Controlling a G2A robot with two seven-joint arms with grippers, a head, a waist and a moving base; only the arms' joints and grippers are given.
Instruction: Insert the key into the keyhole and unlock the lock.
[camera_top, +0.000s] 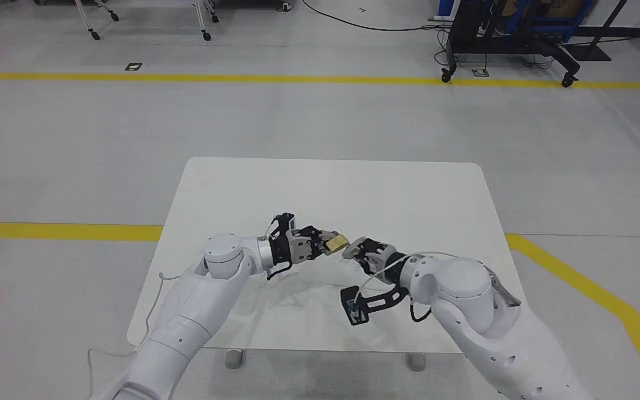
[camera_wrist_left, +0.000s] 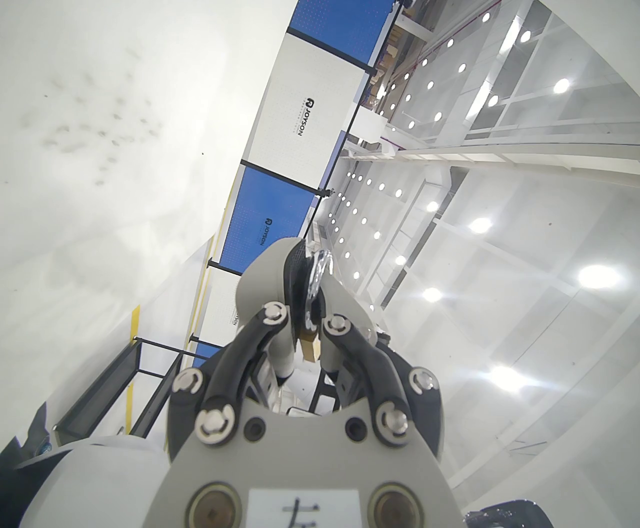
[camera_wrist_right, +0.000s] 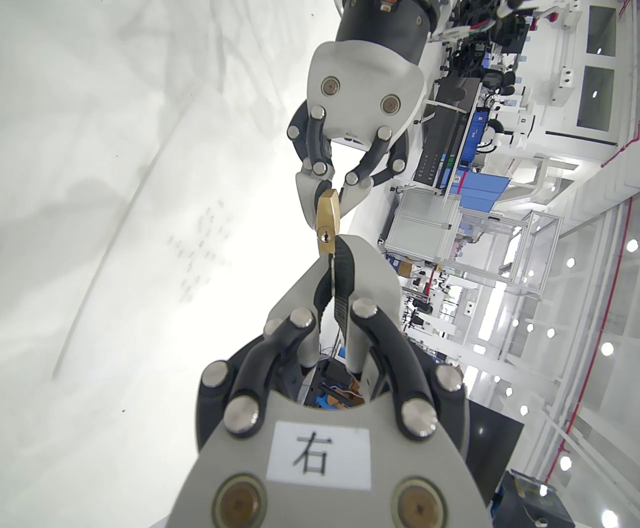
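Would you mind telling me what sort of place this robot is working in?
Probably a robotics lab in a factory-like hall: yellow lines mark the floor, rows of lights dot a high ceiling, and aluminium-framed enclosures stand behind.

Table (camera_top: 420, 195): white, rectangular, rounded at all four corners, long edges running left to right.
Surface: plain matt white from the far edge to the near edge.
Marks (camera_wrist_left: 100, 127): a loose scatter of small grey smudges (camera_wrist_right: 200, 240) on the tabletop, seen close from the left wrist, and again from the right wrist.
Near edge: two round feet (camera_top: 234, 358) just below it, one toward the left corner, one toward the right corner.
Floor (camera_top: 300, 120): pale grey under and around the table, with a yellow stripe (camera_top: 300, 77) well beyond the far edge.
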